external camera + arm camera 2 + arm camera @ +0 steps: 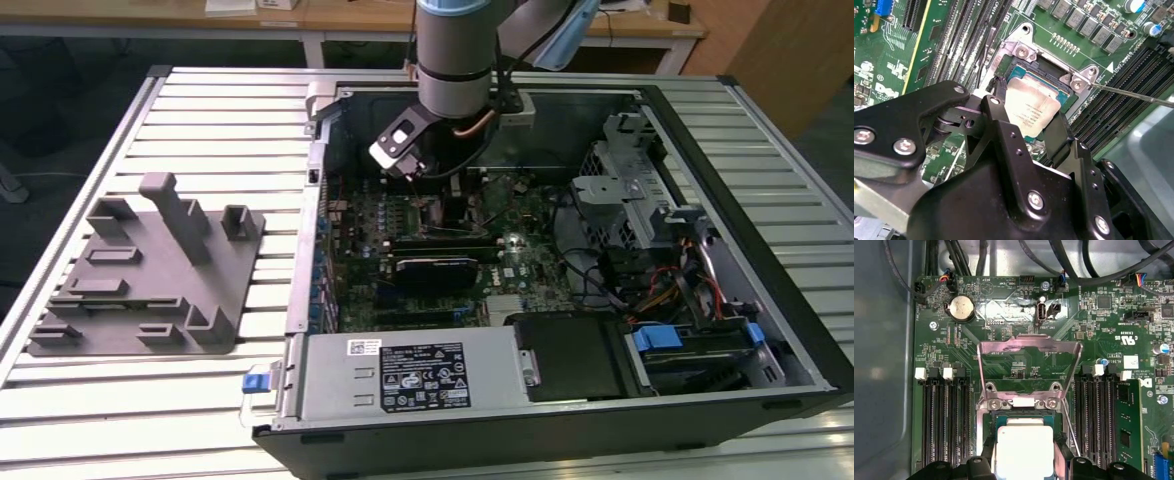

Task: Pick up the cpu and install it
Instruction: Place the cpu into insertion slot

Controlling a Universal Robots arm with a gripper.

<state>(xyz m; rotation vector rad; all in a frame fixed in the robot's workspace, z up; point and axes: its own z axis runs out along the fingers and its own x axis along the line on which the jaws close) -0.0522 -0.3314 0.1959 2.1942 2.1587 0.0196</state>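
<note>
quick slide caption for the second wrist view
Gripper holding the cpu by its edges at the open motherboard socket.

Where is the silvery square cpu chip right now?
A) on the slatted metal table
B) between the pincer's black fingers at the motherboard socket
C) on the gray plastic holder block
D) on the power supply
B: in both wrist views the silvery square cpu chip sits clamped in the black pincer at the black-framed socket, whose metal load plate is swung open.

A robotics lab or workshop: slatted metal bench (134, 400), opened computer case (534, 442) (wooden desks (347, 15) behind), grey fixture block (147, 290).
</note>
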